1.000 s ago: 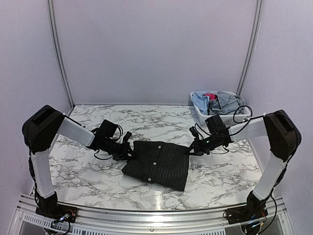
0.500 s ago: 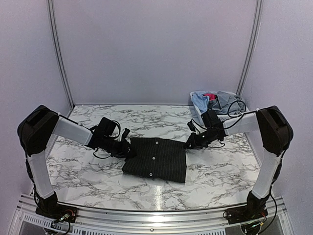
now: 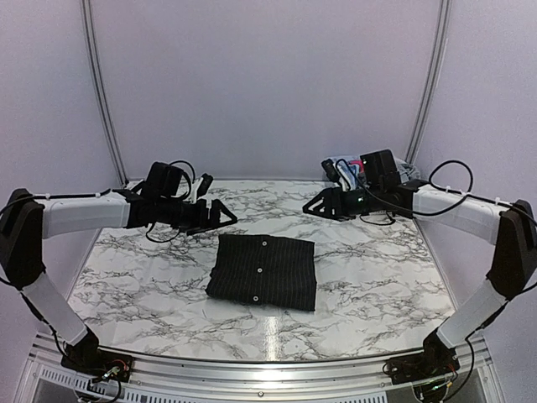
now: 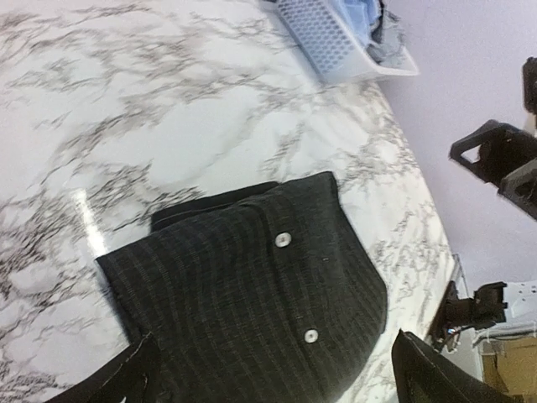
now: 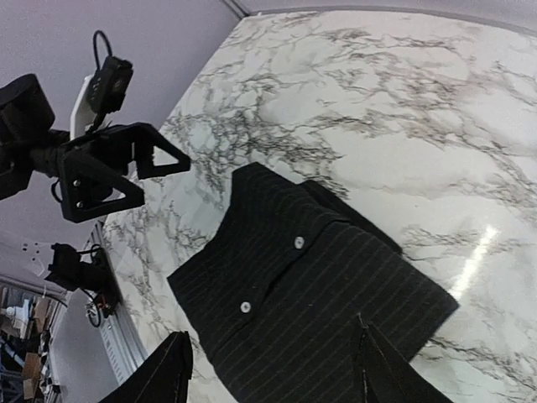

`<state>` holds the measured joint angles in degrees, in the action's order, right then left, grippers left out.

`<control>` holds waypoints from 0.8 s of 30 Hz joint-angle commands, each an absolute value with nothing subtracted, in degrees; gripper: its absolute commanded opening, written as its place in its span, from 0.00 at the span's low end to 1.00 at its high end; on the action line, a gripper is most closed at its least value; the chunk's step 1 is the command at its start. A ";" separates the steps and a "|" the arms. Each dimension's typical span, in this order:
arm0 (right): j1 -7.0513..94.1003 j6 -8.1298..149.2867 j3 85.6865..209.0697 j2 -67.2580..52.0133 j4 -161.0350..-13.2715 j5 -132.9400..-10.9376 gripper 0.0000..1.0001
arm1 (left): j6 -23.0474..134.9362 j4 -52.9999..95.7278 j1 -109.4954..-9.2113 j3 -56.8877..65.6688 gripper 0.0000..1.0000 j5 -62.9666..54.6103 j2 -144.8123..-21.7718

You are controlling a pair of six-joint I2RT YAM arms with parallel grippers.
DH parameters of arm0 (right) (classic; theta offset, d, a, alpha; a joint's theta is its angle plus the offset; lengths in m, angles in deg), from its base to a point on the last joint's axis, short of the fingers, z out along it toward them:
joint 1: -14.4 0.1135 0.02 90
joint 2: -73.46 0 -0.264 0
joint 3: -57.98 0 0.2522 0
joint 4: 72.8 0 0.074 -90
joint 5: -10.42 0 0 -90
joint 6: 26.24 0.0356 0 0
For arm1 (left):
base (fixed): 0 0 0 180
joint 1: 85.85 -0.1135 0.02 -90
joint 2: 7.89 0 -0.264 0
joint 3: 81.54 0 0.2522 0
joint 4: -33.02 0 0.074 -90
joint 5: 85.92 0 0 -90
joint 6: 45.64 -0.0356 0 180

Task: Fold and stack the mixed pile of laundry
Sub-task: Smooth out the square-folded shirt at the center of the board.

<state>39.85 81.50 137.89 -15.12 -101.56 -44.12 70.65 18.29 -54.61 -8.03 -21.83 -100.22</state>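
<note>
- We are looking at the black pinstriped shirt (image 3: 262, 270) lying folded into a neat rectangle on the marble table (image 3: 394, 277), near the middle, button placket facing up.
- The left gripper (image 3: 220, 215) is hovering above the table just past the shirt's far left corner, jaws spread wide and carrying nothing.
- The right gripper (image 3: 315, 205) is hanging off the far right corner, also parted and empty. Its own camera is showing both fingers apart with only shirt and marble beneath.
- Neither gripper is touching the cloth, so we are judging this first garment as folded and laid down.
- We are seeing some unevenness: a layer is peeking out along one edge in both wrist views. It looks tidy enough to serve as the base of a stack.
- The rest of the laundry pile (image 4: 373, 25), light blue and grey pieces, is sitting crumpled in the white lattice basket (image 4: 323, 38) at the far right corner of the table, well apart from the shirt.
- So we are calling it one piece done and several left, and no stack is forming yet.
- The next job is probably fetching a piece from the basket, and the right arm is hovering nearest to it.
</note>
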 commanded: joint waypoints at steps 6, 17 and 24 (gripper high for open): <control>53.15 93.23 131.36 -21.46 -87.33 -35.73 0.59 | 75.86 25.48 -52.41 -0.32 0.99 -35.54 -113.62; 56.33 90.64 127.56 -37.80 -80.55 -32.79 0.56 | 80.18 30.53 -55.50 9.27 0.99 -28.95 -132.08; 56.36 87.14 128.91 -38.41 -83.94 -32.26 0.54 | 77.68 28.79 -57.10 9.25 0.99 -27.81 -130.62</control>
<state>56.11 89.17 127.99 -38.42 -79.73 -32.47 79.50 29.83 -55.24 10.92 -31.82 -132.31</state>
